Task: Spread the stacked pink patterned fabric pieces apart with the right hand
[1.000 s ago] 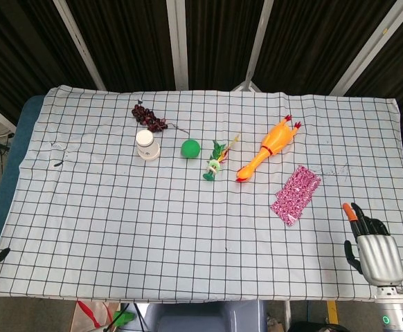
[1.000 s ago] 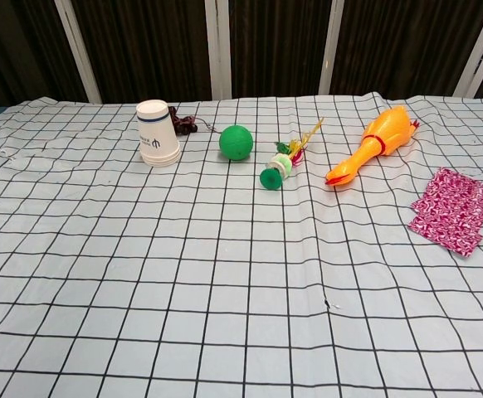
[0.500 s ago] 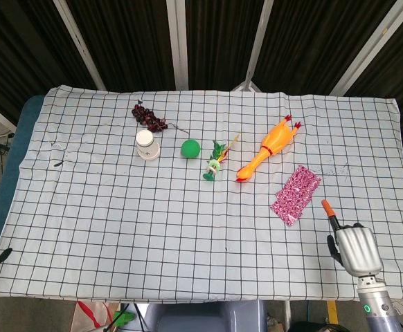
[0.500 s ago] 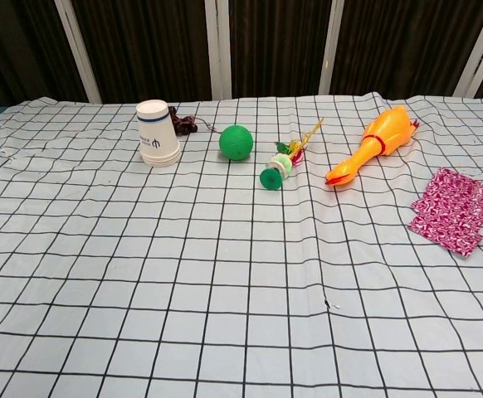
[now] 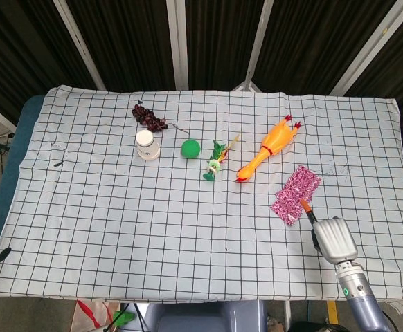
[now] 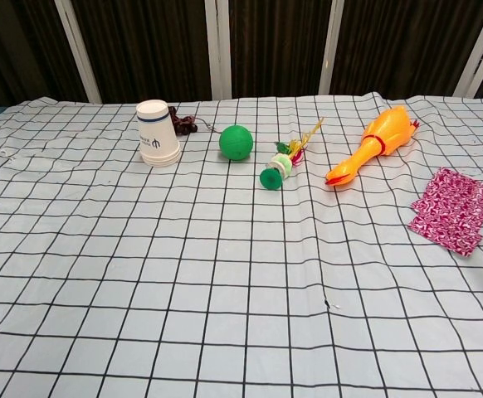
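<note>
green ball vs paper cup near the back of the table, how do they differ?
Colour: the ball is solid green; the cup is white with a dark band near its top.
Shape: the ball is round; the cup is tapered, wider at the bottom.
Pose: the cup stands upside down on its rim; the ball simply rests on the cloth.
Both sit apart on the checked cloth, untouched by any hand.

The white cup [image 6: 158, 133] carries a dark mark too small to read; no other text shows.

Cup [image 5: 146, 145], ball [image 5: 190, 148], rubber chicken [image 5: 269, 146] in row; fabric pieces [image 5: 296, 194] right; robot hand [image 5: 334, 238] beside.
</note>
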Controlling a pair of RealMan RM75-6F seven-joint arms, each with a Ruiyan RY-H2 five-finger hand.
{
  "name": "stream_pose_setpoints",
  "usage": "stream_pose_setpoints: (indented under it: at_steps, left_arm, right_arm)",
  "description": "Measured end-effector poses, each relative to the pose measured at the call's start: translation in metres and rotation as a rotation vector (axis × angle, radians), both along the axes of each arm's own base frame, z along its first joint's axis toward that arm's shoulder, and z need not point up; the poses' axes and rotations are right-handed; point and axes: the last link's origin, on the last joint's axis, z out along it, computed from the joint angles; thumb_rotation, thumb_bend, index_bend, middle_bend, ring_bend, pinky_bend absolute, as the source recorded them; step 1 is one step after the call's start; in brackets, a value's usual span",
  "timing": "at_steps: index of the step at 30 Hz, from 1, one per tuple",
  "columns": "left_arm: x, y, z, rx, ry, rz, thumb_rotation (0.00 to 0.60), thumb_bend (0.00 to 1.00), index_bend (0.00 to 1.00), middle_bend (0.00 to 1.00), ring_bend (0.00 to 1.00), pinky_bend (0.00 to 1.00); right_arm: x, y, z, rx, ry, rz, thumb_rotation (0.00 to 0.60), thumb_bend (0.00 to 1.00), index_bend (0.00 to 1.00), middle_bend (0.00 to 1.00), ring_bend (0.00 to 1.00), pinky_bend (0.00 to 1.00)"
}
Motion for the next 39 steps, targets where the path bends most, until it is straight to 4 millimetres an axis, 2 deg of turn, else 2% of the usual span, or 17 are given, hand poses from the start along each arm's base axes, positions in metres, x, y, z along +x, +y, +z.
stream_pose_setpoints:
  at_steps: [29,39]
  left_arm:
    - [-0.001,0.002,0.000,0.007,0.010,0.013,0.600,0.20,0.10,0.01,0.03,0.17]
    - [-0.001,0.002,-0.002,0.001,0.015,0.015,0.600,0.20,0.10,0.00,0.03,0.17]
  right_arm:
    - [0.001,-0.022,-0.051,0.190,0.137,-0.081,0.600,0.71,0.09,0.82,0.81,0.65]
    - [-0.005,-0.023,-0.056,0.205,0.153,-0.105,0.600,0.71,0.10,0.82,0.81,0.65]
